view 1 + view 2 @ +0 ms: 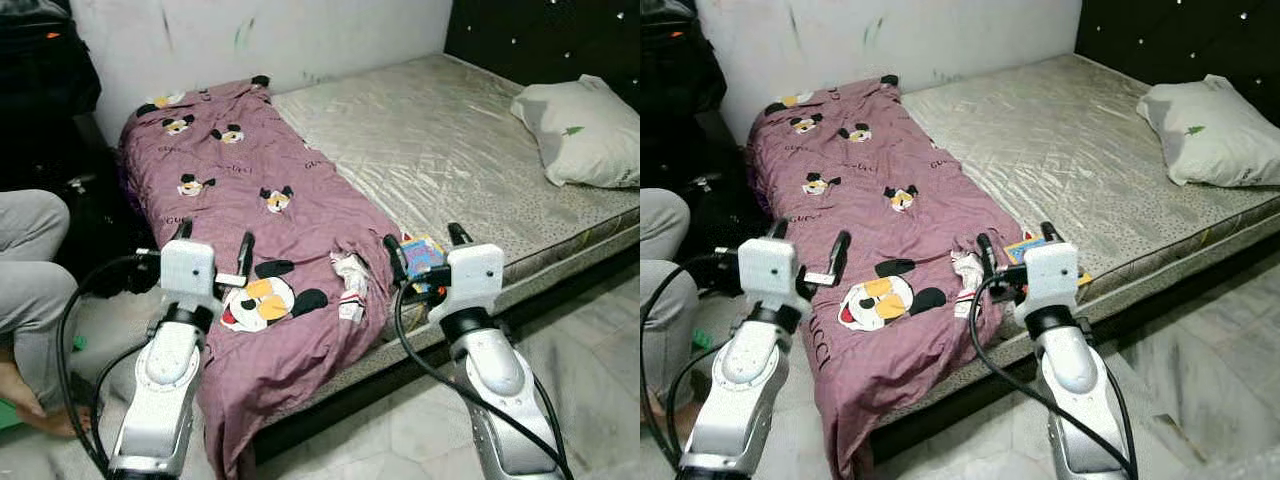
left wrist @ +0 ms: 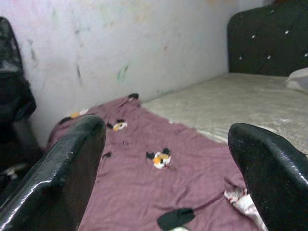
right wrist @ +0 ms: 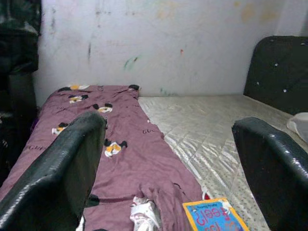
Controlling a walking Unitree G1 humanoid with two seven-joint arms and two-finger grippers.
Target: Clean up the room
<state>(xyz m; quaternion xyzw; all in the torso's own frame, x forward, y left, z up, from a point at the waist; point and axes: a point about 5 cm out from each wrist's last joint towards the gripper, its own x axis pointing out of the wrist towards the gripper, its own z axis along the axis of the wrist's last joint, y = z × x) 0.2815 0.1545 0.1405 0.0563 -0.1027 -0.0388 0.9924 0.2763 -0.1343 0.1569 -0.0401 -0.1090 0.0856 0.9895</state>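
Standing at the near edge of the bed (image 1: 450, 150), both arms raised over it. My left gripper (image 1: 213, 250) hovers above the near end of the purple blanket (image 1: 270, 230), fingers spread wide, nothing between them. My right gripper (image 1: 428, 243) hovers further right at the mattress edge, fingers likewise spread wide and empty.

State of the room, as far as visible:
- The blanket lies spread in a long strip down the left side of the mattress, its near end spilling over the bed edge toward the floor. Not folded.
- A small crumpled cloth (image 1: 350, 285), white with a pattern, sits on the blanket near the bed edge, between my two grippers.
- A colourful book (image 3: 214, 217) lies flat on the bare mattress just beside the blanket, ahead of my right gripper and lower down.
- A pillow (image 1: 580, 130) rests at the far right, near the dark headboard (image 1: 540, 40).
- A person's legs (image 1: 30, 290) in grey are at the far left, beside the bed.

Judgement: cleanup looks barely begun. Book, cloth and blanket all remain to be dealt with; the book seems the nearest pick for the right gripper.
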